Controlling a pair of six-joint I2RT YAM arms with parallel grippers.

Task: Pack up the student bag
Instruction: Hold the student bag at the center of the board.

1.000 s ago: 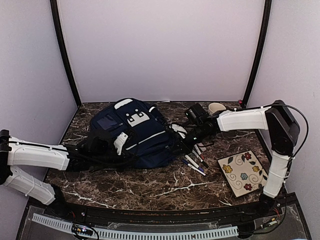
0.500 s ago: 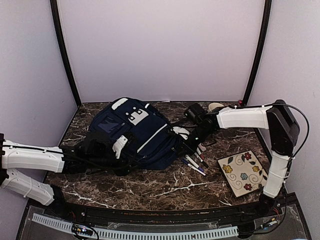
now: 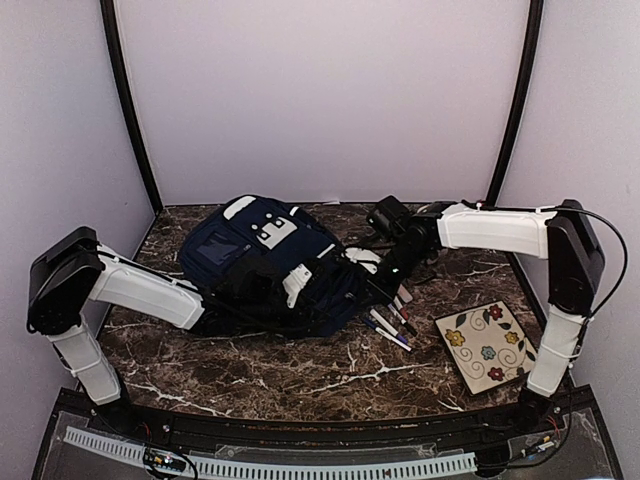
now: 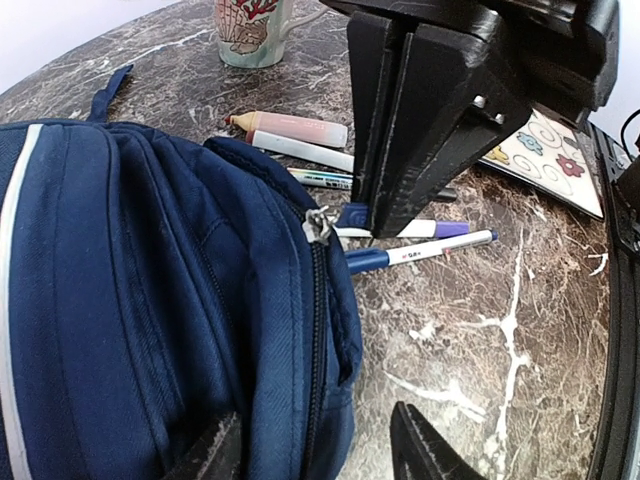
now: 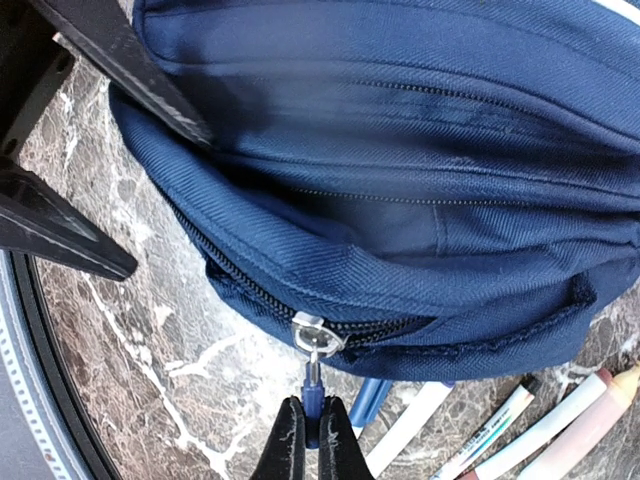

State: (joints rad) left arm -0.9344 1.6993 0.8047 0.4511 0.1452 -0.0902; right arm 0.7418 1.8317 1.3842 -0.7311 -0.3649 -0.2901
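- Student bag [image 3: 262,262]: navy fabric backpack lying flat on the dark marbled table [image 3: 300,375], left of centre in the top view. It has a thin white diagonal stripe and a white slotted patch [image 3: 276,232] towards its upper end.
- Zip [image 5: 316,334]: a metal slider sits at the bag's lower corner, centre of the right wrist view. The teeth on one side of it are parted, leaving a dark gap into the bag.
- Right gripper [image 5: 311,418]: its fingers are pinched on the small blue pull tab [image 5: 313,392] that hangs from the slider.
- Left gripper [image 4: 315,445]: its fingers are spread apart at the bottom edge of the left wrist view, with the bag's corner lying between them. Whether they touch the fabric cannot be made out.
- Pens and markers [image 4: 405,252]: loose on the table just beside the bag's corner, partly hidden behind the right gripper.
- Mug [image 4: 250,28]: patterned and upright at the top of the left wrist view. It is cut off by the frame, and its contents are not visible.
- Floral plate [image 3: 487,345]: square, lower right of the top view, well apart from the bag.
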